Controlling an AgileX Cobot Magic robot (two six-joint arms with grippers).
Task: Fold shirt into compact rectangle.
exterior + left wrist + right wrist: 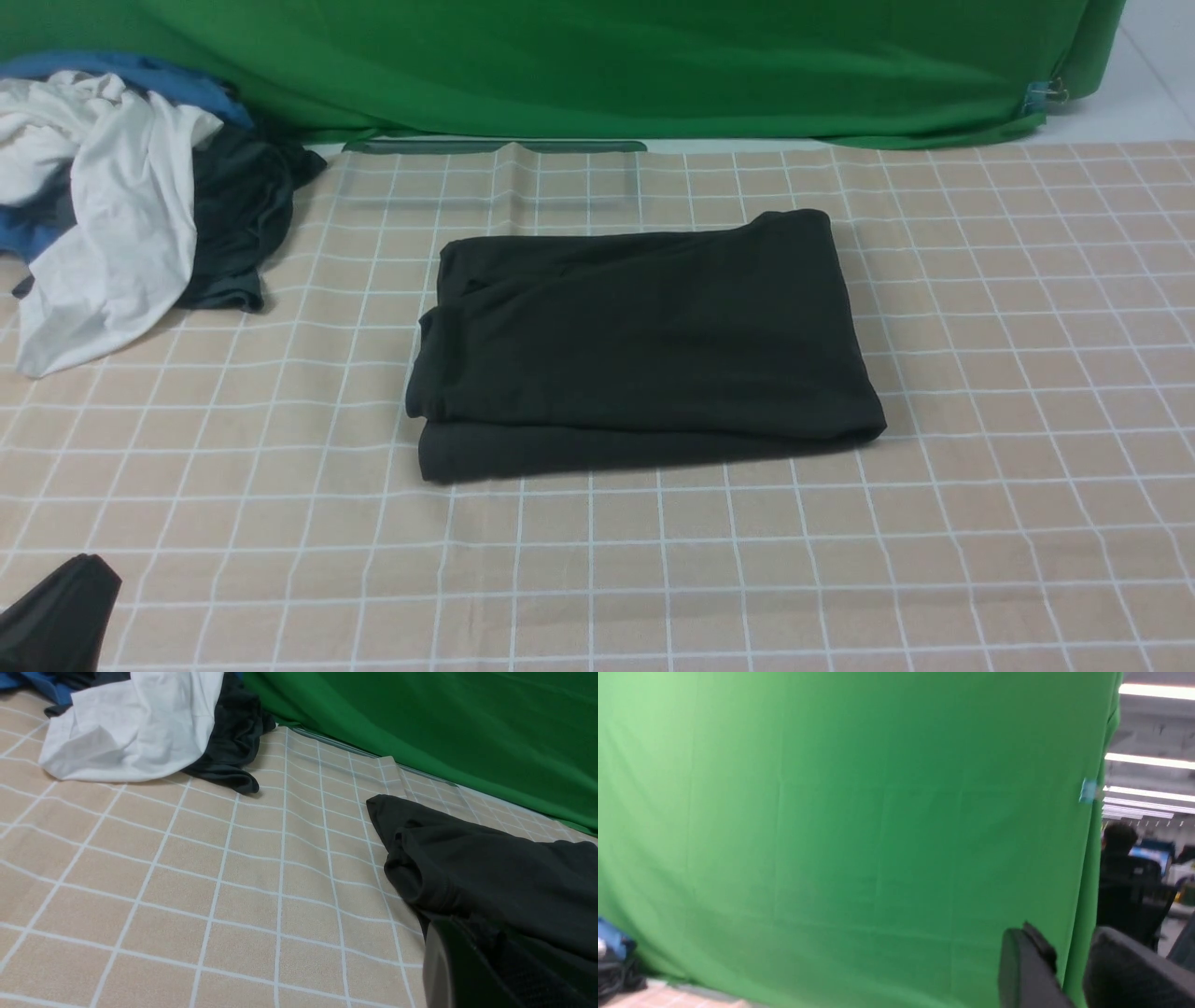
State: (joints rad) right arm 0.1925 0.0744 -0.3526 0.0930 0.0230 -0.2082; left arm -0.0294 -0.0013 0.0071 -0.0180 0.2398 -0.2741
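Note:
The black shirt (pixel 644 345) lies folded into a rough rectangle in the middle of the checked tablecloth, its layered edges showing along the left and near sides. No print shows. My left gripper (pixel 56 616) is low at the near left corner, well clear of the shirt, and is shut on nothing. In the left wrist view the gripper (pixel 472 970) is a dark shape in front of the shirt's (pixel 490 877) bunched edge. My right gripper (pixel 1069 947) is out of the front view. It is raised and faces the green backdrop, with an empty gap between its fingers.
A pile of clothes sits at the far left: a white garment (pixel 103 215), a dark grey one (pixel 238 219) and blue cloth (pixel 140 75). A green backdrop (pixel 597 65) hangs along the table's far edge. A person (pixel 1120 854) sits beyond the backdrop's right end.

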